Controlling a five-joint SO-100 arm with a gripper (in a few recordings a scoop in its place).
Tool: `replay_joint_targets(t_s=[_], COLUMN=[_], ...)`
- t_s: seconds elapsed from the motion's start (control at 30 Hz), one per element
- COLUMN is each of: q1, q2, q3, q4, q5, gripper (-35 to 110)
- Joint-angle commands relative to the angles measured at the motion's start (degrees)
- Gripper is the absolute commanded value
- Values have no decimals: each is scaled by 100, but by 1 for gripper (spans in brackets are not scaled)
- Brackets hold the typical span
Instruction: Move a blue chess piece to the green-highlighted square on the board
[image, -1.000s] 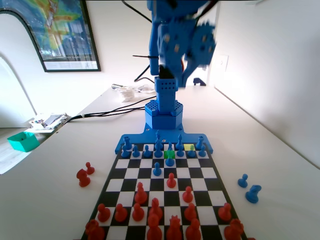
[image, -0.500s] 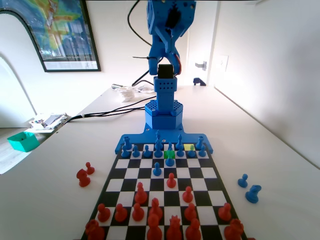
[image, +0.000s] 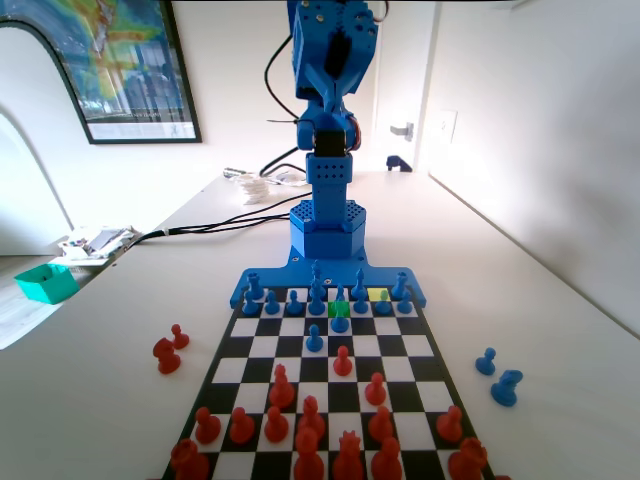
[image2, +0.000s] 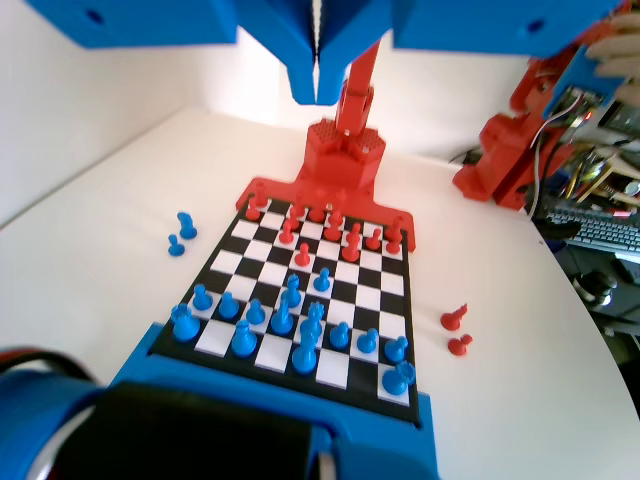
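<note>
Now the blue arm stands folded upright over its base in the fixed view, where a second ago it was a blur swung to the right; the hand (image2: 316, 85) has come up well above the board (image: 228, 345), its two jaws pressed together on nothing. I judge this as a retreat after the placing. The green-highlighted square (image: 338, 309) lies in the second row from the arm, near the middle, and a blue pawn (image: 340, 322) stands at it, its base overlapping the green from the near side. The pawn is upright, long axis vertical, head up. Two blue pieces (image: 497, 376) stand off the board on the surface at right.
</note>
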Motion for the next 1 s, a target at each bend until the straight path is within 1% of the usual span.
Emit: replay_joint_targets(t_s=[0.0, 0.23, 0.4, 0.5, 0.97], q1=[-44, 105, 193, 202, 193], q2=[272, 712, 721, 721, 721], q3=[79, 229, 237, 237, 237], q4=[-229, -545, -554, -554, -554], q5=[53, 35, 44, 44, 44], gripper=[1, 1, 1, 7, 7])
